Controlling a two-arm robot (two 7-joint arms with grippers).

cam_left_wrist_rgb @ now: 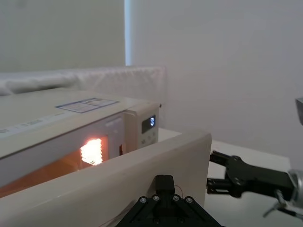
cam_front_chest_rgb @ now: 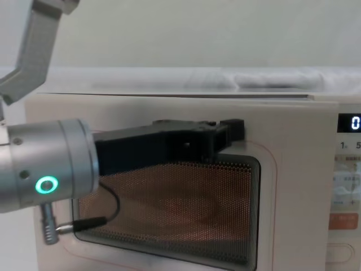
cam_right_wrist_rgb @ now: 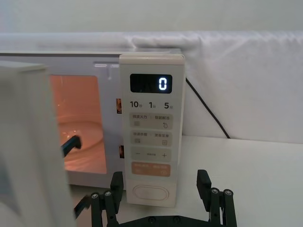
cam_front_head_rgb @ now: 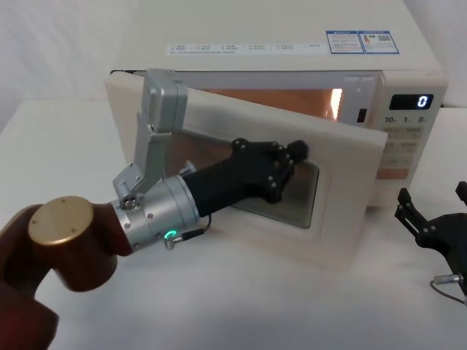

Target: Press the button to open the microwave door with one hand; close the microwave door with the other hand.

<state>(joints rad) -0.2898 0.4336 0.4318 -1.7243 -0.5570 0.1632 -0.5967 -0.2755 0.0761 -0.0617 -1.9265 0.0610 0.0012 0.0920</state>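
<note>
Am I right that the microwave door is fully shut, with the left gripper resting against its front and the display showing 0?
Not quite: the microwave door is partly open, not shut. The head view shows it swung out from the lit cavity. The rest holds: the left gripper is against its front, and the display shows 0.

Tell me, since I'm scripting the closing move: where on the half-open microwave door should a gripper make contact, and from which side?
Probably no pinch: the microwave door is a broad flat panel, so push its outer face. Come from the front, near the free edge by the control panel, far from the hinge, where least force swings it. The left gripper is at that face, over the window; the right gripper is held above the table.
</note>
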